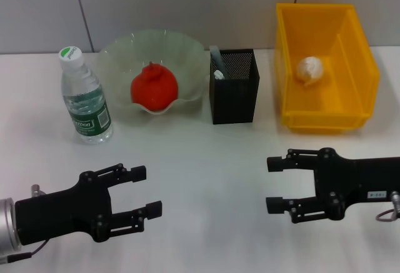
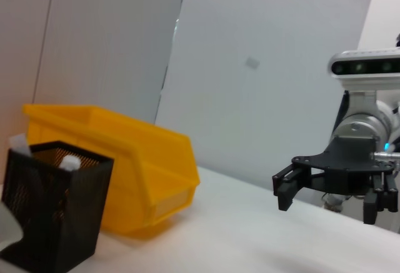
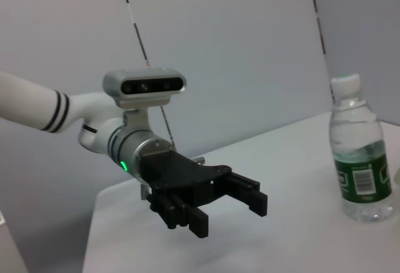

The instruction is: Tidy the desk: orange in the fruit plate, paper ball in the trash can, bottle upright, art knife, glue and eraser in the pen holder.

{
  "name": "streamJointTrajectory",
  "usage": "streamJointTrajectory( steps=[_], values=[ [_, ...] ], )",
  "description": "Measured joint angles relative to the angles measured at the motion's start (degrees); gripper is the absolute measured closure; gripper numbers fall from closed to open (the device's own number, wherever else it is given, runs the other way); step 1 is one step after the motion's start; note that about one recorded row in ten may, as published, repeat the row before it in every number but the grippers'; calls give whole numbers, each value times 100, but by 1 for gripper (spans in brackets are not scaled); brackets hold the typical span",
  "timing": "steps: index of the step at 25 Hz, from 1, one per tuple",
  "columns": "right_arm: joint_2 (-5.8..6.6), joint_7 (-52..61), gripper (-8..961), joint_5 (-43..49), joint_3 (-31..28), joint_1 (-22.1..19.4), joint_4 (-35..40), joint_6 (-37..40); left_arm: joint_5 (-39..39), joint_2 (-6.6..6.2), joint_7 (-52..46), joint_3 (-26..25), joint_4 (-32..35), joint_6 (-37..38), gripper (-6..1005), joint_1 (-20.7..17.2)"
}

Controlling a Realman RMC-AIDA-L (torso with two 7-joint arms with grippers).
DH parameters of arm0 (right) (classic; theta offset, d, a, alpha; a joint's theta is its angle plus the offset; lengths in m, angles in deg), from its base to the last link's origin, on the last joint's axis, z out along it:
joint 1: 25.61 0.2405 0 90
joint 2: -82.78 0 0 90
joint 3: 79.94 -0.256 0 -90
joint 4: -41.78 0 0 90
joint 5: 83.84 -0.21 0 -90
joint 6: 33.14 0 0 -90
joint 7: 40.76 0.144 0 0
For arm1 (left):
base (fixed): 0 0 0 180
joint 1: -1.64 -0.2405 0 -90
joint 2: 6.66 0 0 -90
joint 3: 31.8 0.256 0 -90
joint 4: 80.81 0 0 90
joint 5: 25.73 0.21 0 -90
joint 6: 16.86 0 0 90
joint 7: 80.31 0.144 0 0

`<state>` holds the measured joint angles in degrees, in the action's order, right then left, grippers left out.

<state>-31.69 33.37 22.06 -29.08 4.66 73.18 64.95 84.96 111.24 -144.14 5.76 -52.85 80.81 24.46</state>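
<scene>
Surface: white desk against a grey wall
Bottle: upright, left of pen holder
Orange: in fruit plate; left of holder
Paper ball: in trash can; right of holder
Left gripper: in front of fruit plate, fingers spread, empty
Right gripper: in front of trash can, fingers spread, empty

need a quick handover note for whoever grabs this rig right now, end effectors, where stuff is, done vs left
Left end effector: open, empty, low over the near left of the table.
Right end effector: open, empty, near right.
Orange sits in the fruit plate. Paper ball lies in the trash can. Bottle stands upright left of the plate. Pen holder has items poking out; which ones cannot be told.
Done: orange, paper ball, bottle.
Left: nothing loose shows on the table; check the pen holder's contents.
</scene>
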Motion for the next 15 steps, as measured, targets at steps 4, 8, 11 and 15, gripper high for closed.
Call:
streamJointTrajectory(
  steps=[4, 8, 11, 15],
  values=[
    [-142, -51, 131, 1, -4, -68, -13, -227, 49, -51, -7, -5, 8, -8, 205, 10],
    [-312, -56, 131, -25, -20, -160, -20, -372, 132, -128, -34, -2, 13, 31, 205, 77],
    [-358, -42, 131, -27, -23, -194, -32, -417, 318, -199, -75, 5, -34, 35, 207, 160],
    [-365, -19, 131, -36, -24, -195, -42, -378, 355, -189, -76, 6, -36, 53, 213, 135]
  ],
)
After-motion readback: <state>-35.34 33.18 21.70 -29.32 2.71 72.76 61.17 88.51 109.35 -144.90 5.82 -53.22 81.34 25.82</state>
